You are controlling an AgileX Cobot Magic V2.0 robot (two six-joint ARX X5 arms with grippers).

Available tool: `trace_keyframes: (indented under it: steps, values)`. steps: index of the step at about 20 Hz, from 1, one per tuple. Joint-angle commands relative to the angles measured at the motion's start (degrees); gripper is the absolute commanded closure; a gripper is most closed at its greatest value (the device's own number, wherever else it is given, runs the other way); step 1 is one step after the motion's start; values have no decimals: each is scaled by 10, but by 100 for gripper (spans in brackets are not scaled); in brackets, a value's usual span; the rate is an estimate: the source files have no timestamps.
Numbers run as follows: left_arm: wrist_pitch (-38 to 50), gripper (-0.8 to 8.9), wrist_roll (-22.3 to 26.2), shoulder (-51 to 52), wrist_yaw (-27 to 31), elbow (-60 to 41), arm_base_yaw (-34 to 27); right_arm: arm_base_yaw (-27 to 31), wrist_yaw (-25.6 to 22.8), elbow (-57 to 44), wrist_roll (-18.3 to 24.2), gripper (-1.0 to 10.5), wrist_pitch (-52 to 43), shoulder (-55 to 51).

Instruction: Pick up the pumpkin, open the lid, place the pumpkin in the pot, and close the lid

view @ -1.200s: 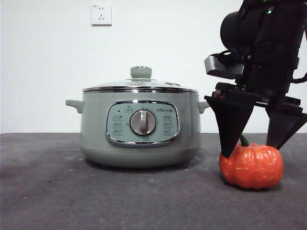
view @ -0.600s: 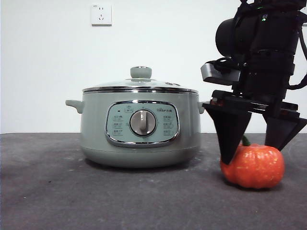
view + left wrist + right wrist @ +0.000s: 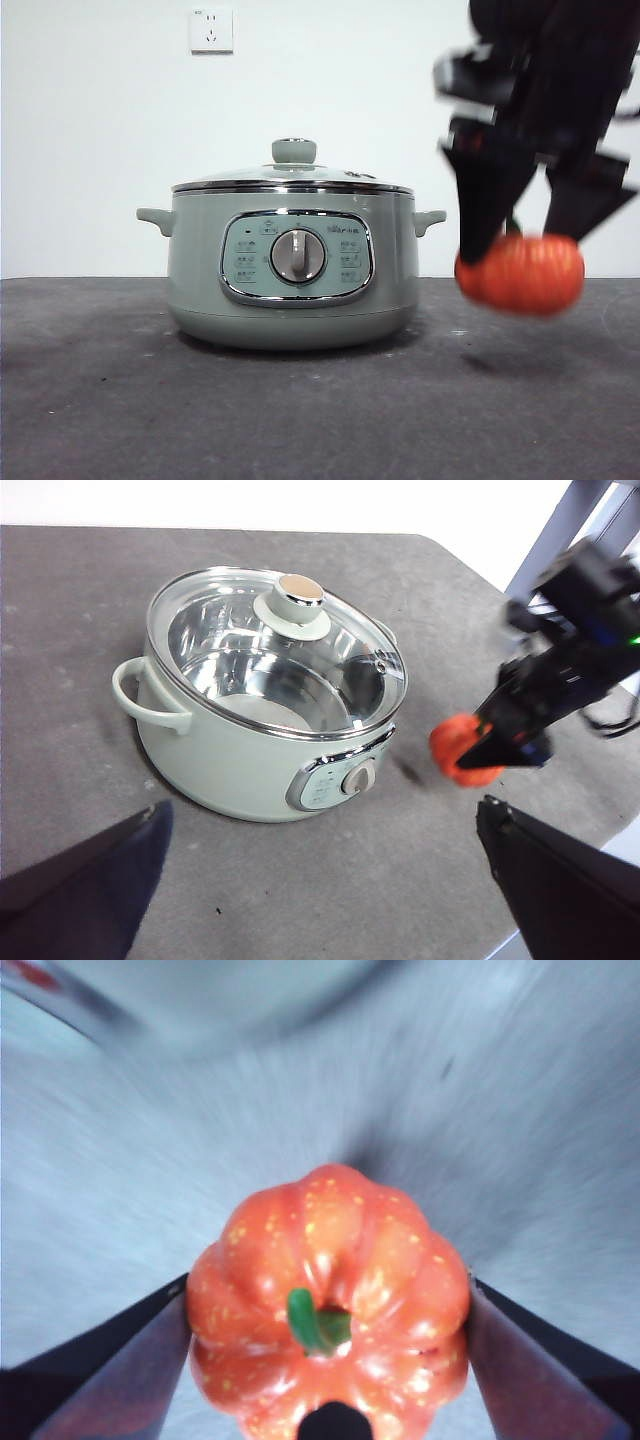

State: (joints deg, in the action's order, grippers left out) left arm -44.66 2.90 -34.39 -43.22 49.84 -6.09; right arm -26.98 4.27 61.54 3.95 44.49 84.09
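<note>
Pumpkin (image 3: pixel 520 272) hung clear of the table (image 3: pixel 300 420), beside the pot (image 3: pixel 292 270) on its dial's right as the front view gave it, level with the pot's lower half and apart from its wall. The right gripper (image 3: pixel 530 225) pinched it from above, one black jaw pressed to each flank, the green stem between them; the right wrist view showed the same grip, with the pumpkin (image 3: pixel 328 1320) filling the gap between the jaws. That view and the front view were smeared by motion, so finer contact could not be read.

Lid (image 3: pixel 277 650) sat on the pot (image 3: pixel 262 712), its knob (image 3: pixel 292 598) upright at the centre and the steel bowl showing bare through the glass. The left gripper (image 3: pixel 320 880) waited off the pot's panel side, near the table's edge, jaws spread wide with nothing between them.

By these signs the pick-up was the step in hand and looked secured. Opening the lid should come next: the left gripper would need to reach the knob, close on it and carry the lid aside, while the right kept the pumpkin clear of that path.
</note>
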Motion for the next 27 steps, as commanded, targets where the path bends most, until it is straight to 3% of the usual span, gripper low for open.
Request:
trace_keyframes:
  steps: [1, 7, 12, 19, 27]
  values:
    - [5, 56, -1, -22, 2, 14, 14, -1, -2, 2, -12, 957, -2, -66]
    - [45, 59, 2, -140, 62, 109, 102, -1, -2, 2, -25, 957, 1, -227]
    - [113, 59, 9, -272, 129, 181, 195, -1, -2, 2, -31, 957, 1, -302]
    - [208, 59, 22, -471, 208, 270, 274, -1, -1, 2, -41, 957, 1, -332]
    - [325, 59, 34, -612, 259, 293, 301, -1, -2, 2, -45, 957, 1, -332]
